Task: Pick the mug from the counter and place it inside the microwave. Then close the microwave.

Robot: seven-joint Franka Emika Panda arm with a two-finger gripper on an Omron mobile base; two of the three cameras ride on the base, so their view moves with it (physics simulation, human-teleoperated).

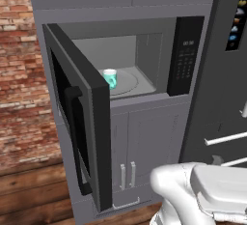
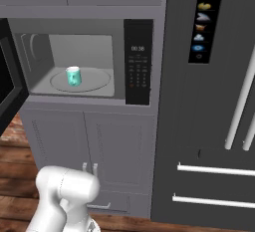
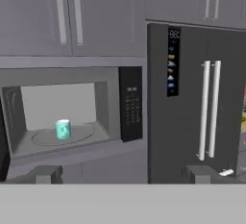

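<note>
Gripper (image 3: 122, 174) wide open, holds nothing. Mug (image 3: 63, 129) upright on turntable inside microwave (image 3: 130, 104). Microwave door (image 1: 79, 122) open. Fridge (image 3: 202, 107) just right of microwave. Wood floor (image 1: 29, 180) under microwave.

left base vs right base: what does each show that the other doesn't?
Left base: the open microwave door with its black handle, and a brick wall.
Right base: the fridge's long handles and the full icon panel.
Both: the mug upright on the turntable, the keypad panel, grey cabinets below.
</note>
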